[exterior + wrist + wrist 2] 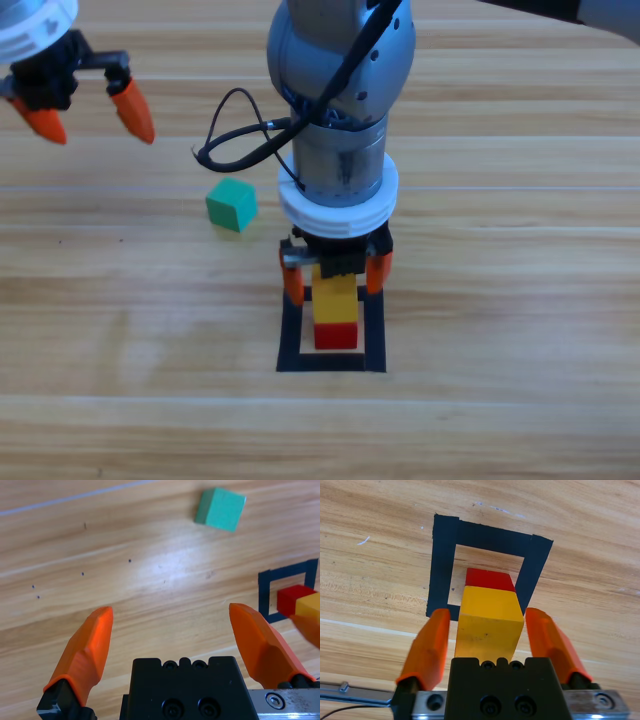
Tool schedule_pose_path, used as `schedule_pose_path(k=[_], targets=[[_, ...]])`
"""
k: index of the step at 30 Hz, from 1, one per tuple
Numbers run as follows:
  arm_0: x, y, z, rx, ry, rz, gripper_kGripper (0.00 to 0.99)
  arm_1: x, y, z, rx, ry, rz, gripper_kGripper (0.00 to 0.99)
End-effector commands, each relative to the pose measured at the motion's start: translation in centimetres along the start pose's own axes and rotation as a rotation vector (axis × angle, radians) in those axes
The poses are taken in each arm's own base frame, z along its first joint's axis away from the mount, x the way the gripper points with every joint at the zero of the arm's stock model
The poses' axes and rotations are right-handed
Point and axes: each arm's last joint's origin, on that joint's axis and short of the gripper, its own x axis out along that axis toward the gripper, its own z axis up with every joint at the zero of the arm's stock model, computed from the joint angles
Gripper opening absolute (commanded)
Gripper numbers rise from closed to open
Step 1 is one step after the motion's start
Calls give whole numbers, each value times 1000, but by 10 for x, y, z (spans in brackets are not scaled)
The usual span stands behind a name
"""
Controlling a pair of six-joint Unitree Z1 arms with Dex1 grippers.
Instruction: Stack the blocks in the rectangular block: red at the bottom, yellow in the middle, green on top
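The red cube point(336, 335) stands inside the black tape square point(289, 335), and the yellow cube point(335, 297) rests on top of it. My right gripper point(335, 275) hangs over this stack, open, one jaw on each side of the yellow cube with a thin gap to it. The right wrist view shows the yellow cube point(489, 625) between the jaws of my right gripper point(487, 614), the red cube point(489, 579) beneath it, and the tape square point(490, 537). The green cube point(231, 204) lies on the table, left of the stack. My left gripper point(94, 127) waits open at the top left.
A black cable point(235, 130) loops out from the right arm above the green cube. In the left wrist view, the green cube point(220, 509) lies ahead of my left gripper point(171, 611), with the tape square point(287, 572) and the stack at the right edge.
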Motion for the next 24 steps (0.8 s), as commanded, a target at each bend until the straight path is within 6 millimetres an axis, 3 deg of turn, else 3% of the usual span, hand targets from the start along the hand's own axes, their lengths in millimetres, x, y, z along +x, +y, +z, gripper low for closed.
schedule_pose_path(k=[1,4,9,13,16,18,21,24], targets=[[16,-1,19,-20,36,3,990,2,7,-3,-48,-7,-1,990],[13,-3,22,-16,29,1,990,-36,-5,-3,-40,-78,27,990],[9,-13,33,-5,24,0,990,-123,-38,-21,-35,-264,39,990],[12,-30,49,11,26,-7,990,-165,-74,-35,-43,-346,4,990],[27,-52,60,38,38,-2,990,-179,-108,-46,-64,-383,3,990],[46,-68,61,69,62,12,990,-175,-139,-66,-99,-448,85,988],[79,-89,61,108,107,47,990,-158,-178,-96,-132,-548,218,985],[105,-100,61,133,141,80,989,-143,-189,-111,-191,-569,204,985]])
